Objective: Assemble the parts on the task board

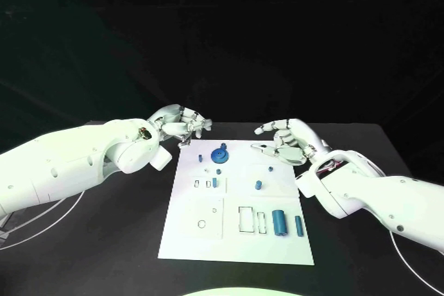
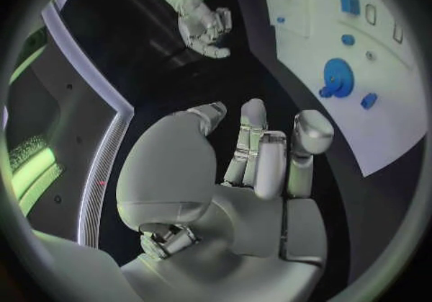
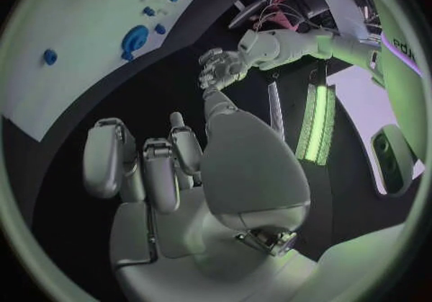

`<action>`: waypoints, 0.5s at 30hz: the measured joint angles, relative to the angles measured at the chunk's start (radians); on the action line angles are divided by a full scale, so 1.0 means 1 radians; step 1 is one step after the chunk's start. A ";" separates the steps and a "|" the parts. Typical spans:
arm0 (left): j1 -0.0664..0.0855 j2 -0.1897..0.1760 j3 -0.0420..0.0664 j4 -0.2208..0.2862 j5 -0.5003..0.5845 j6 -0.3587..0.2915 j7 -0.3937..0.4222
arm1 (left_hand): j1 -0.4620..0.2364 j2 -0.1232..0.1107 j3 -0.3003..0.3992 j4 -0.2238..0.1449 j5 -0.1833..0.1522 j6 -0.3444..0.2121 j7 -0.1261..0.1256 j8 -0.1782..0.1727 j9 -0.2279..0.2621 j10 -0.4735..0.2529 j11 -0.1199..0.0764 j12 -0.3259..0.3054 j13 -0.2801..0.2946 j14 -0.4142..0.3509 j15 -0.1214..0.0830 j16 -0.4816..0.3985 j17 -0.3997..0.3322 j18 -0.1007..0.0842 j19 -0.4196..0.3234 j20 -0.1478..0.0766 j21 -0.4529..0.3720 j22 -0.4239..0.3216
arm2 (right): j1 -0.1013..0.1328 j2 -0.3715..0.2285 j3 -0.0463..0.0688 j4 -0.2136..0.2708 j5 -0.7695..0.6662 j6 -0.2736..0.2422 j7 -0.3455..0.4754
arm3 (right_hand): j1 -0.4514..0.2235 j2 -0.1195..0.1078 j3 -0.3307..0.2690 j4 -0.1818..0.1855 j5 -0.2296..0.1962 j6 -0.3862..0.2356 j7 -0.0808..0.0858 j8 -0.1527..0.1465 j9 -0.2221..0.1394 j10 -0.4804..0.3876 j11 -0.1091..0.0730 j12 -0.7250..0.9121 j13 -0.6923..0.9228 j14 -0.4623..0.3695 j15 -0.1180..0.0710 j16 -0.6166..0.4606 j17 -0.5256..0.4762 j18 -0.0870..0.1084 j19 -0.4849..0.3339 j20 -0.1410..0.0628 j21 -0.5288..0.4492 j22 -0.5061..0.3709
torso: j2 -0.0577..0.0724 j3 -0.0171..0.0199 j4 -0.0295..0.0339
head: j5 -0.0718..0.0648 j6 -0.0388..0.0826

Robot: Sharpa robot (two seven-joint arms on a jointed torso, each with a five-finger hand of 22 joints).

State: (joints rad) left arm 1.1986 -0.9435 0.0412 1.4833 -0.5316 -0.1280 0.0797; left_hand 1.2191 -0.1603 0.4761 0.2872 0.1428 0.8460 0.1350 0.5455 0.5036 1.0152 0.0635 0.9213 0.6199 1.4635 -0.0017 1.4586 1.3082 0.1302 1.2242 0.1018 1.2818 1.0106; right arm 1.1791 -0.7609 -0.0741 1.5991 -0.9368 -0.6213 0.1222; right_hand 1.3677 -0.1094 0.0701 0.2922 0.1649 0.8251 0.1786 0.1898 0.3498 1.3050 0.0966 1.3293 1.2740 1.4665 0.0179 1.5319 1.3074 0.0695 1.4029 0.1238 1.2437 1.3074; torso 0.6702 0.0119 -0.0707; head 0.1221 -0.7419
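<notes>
The white task board [image 1: 190, 235] lies in the middle of the black table. A round blue part [image 1: 219, 156] sits near its far edge, and four small blue parts [image 1: 215, 182] [image 1: 259, 185] lie mid-board. A blue cylinder [image 1: 278, 221] and a slim blue piece [image 1: 299, 224] lie near the right front. My left hand [image 1: 180, 124] hovers over the far left corner and holds nothing. My right hand [image 1: 285, 140] hovers over the far right corner, fingers apart and empty. The left wrist view shows the left hand [image 2: 261, 158] with bare fingers beside the board [image 2: 378, 122].
Several empty outlined slots [image 1: 246, 219] mark the board's front half. Black table surrounds the board on all sides. In the right wrist view my right hand [image 3: 171, 165] stands off the board [image 3: 54, 93], with my left hand [image 3: 220, 68] beyond it.
</notes>
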 measured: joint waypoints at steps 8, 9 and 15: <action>0.003 0.015 0.000 0.033 -0.286 0.151 -0.186 | -0.107 -0.017 -0.055 0.006 0.000 0.008 -0.030 0.098 0.121 0.027 -0.027 0.069 0.071 0.002 -0.016 0.005 0.000 0.000 -0.008 -0.015 0.015 0.017 | 0.008 -0.066 0.000 -0.016 0.163 0.008 0.043 | 0.000 0.000 -0.002 -0.002 0.000 0.000 0.000 0.000 -0.002 -0.010 0.000 -0.011 -0.017 0.000 0.000 -0.004 0.000 0.000 -0.010 0.000 -0.022 0.000 | -0.007 0.0019 -0.0033 | 0.005 -0.009; 0.003 0.020 -0.001 0.033 -0.310 0.161 -0.206 | -0.119 -0.018 -0.066 0.007 0.000 0.007 -0.032 0.107 0.133 0.025 -0.029 0.069 0.071 0.002 -0.016 0.005 0.000 0.000 -0.008 -0.015 0.015 0.017 | 0.008 -0.070 0.000 -0.017 0.174 0.009 0.045 | 0.000 0.000 -0.002 -0.002 0.000 0.000 0.000 0.000 -0.002 -0.010 0.000 -0.011 -0.017 0.000 0.000 -0.004 0.000 0.000 -0.010 0.000 -0.022 0.000 | -0.007 0.0020 -0.0033 | 0.006 -0.011; 0.007 0.049 -0.002 0.032 -0.424 0.199 -0.328 | -0.155 -0.007 -0.105 0.008 0.000 -0.002 -0.041 0.155 0.200 0.044 -0.041 0.107 0.114 0.002 -0.024 0.005 0.000 0.000 -0.011 -0.018 0.015 0.017 | 0.008 -0.088 0.000 -0.024 0.207 0.010 0.057 | 0.000 0.000 -0.002 -0.002 0.000 0.000 0.000 0.000 -0.002 -0.010 0.000 -0.011 -0.018 0.000 0.000 -0.004 0.000 0.000 -0.010 0.000 -0.022 0.000 | -0.007 0.0021 -0.0045 | 0.012 -0.020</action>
State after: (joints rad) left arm 1.2059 -0.8947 0.0387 1.5150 -0.9557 0.0708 -0.2479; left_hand 1.0638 -0.1669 0.3707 0.2955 0.1428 0.8437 0.0942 0.7009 0.7039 1.0591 0.0223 1.0283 0.7336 1.4653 -0.0253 1.4635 1.3081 0.1305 1.2129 0.0836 1.2966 1.0275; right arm 1.1875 -0.8485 -0.0742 1.5747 -0.7302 -0.6115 0.1796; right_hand 1.3676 -0.1094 0.0678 0.2898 0.1648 0.8251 0.1786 0.1897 0.3478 1.2951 0.0966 1.3180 1.2557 1.4665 0.0178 1.5282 1.3073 0.0695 1.3927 0.1235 1.2214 1.3073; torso 0.6629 0.0140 -0.0752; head 0.1344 -0.7622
